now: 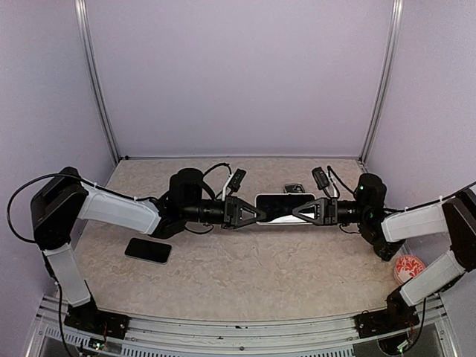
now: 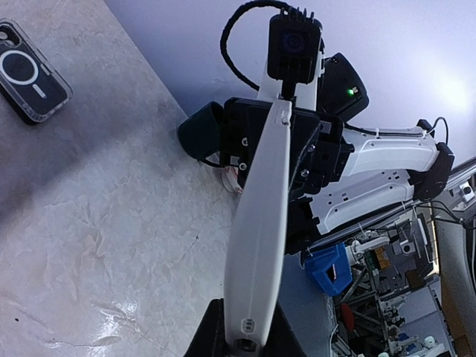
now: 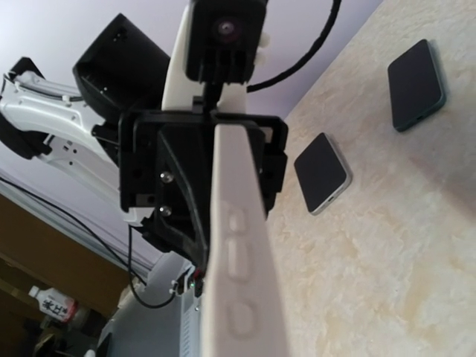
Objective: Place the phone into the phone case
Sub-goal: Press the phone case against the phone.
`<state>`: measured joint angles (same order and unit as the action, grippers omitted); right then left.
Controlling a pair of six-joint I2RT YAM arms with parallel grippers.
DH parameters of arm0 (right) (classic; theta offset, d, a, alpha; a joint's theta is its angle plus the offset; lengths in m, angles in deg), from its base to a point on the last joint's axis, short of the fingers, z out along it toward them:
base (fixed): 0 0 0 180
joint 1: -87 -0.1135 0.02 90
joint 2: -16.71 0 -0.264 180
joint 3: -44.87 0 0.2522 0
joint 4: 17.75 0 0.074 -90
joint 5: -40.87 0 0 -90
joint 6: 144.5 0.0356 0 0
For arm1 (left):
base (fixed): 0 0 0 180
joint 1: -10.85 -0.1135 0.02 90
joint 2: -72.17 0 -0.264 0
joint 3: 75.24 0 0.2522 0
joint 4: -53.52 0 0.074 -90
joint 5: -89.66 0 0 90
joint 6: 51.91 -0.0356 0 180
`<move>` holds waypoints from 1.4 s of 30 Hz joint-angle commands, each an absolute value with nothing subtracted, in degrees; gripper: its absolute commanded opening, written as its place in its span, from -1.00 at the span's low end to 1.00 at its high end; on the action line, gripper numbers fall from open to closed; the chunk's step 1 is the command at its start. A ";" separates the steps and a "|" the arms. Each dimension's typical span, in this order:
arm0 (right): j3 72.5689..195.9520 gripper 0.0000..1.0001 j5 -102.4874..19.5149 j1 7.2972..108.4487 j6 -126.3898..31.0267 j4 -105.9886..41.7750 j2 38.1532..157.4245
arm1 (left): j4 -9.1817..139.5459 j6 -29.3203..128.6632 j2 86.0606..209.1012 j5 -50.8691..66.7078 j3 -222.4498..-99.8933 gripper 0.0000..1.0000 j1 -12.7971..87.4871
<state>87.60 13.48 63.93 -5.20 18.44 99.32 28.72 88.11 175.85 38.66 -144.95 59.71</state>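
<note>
The phone case (image 3: 238,282) fills the near view edge-on, a pale matte shell with 3 raised button bumps along its side. It is spanned between the 2 tools: the left gripper (image 1: 256,213) is clamped on one short end and the right gripper (image 1: 301,213) on the other. The black face of the phone (image 1: 282,201) fills the shell, so insertion looks largely done. Whether every corner is seated I cannot tell; pressing home and setting down may be left.
</note>
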 commanded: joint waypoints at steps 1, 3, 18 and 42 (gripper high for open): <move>88.51 -1.00 8.85 64.24 -13.88 13.04 96.36 | 27.78 90.21 176.63 38.15 -144.72 -0.92 59.97; 88.49 -1.00 9.25 64.19 -14.04 12.80 95.92 | 27.81 90.17 176.68 37.98 -144.81 -0.74 59.98; 86.29 -1.00 17.12 64.08 -4.62 26.23 100.79 | 26.76 89.79 177.01 37.76 -145.89 -0.26 60.23; 88.05 -1.00 17.34 60.92 2.06 34.88 107.40 | 24.77 89.68 177.32 39.16 -146.31 -0.80 60.67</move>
